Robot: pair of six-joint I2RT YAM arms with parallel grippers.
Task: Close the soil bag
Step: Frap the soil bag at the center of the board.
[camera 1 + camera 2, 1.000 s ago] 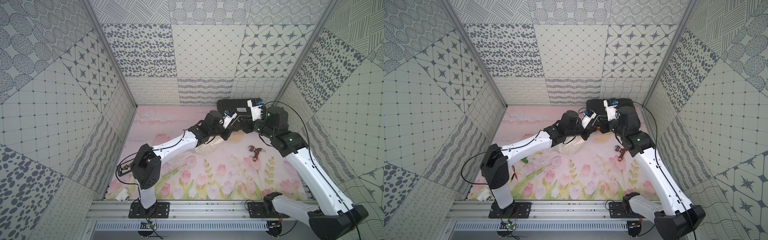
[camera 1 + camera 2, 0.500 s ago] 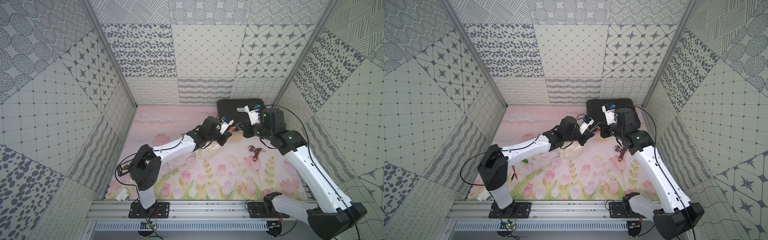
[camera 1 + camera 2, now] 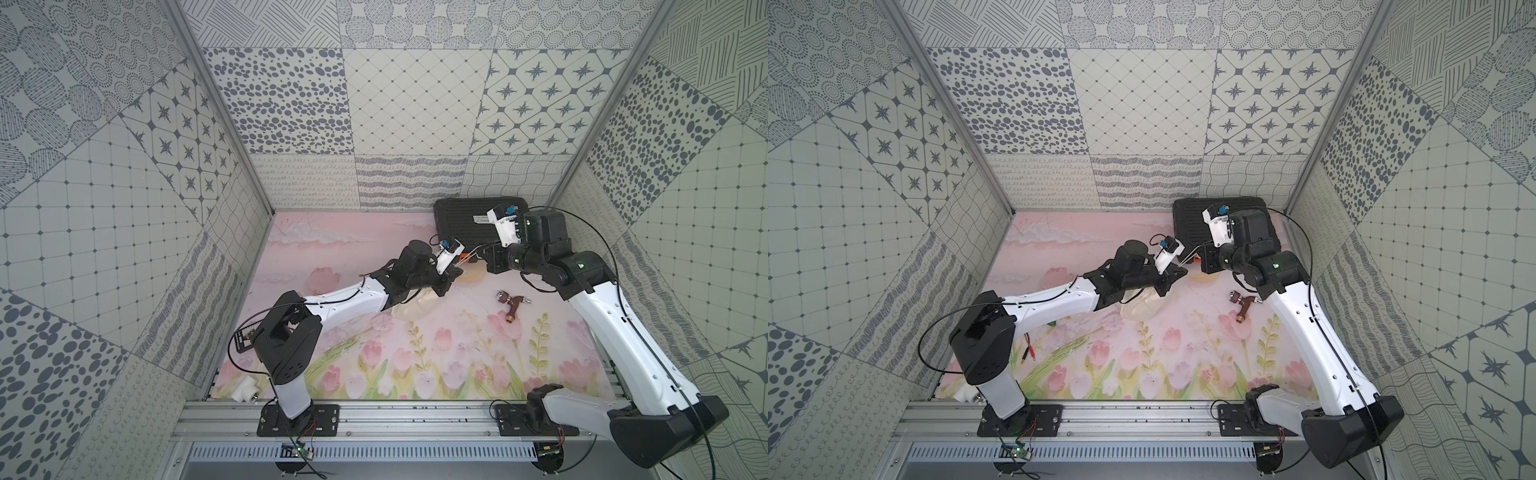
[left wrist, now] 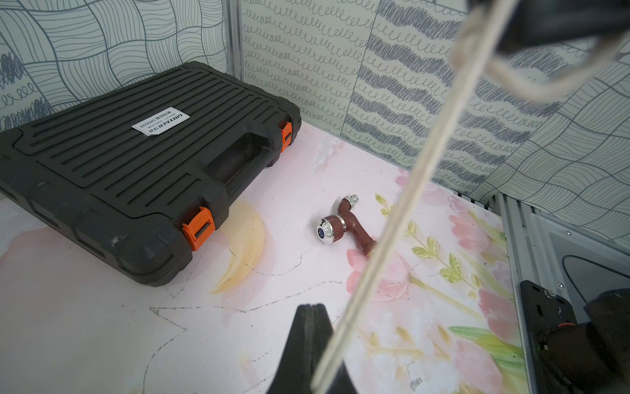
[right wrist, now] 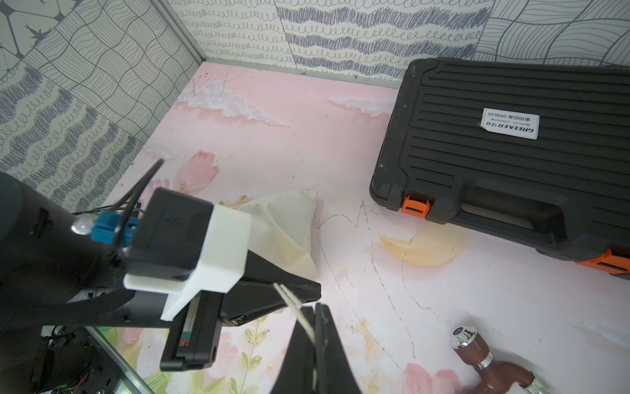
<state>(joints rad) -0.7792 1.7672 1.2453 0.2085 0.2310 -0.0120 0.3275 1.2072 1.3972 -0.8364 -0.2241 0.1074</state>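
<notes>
My right pincer is pressed together on a pale cord of the soil bag, and the cord runs straight across to my left pincer. My left pincer has its jaws pressed together; the cord passes just beside its tips, and I cannot tell whether it is caught between them. The soil bag lies crumpled on the floral mat directly under my left wrist, near the black case and apart from the brown tap
</notes>
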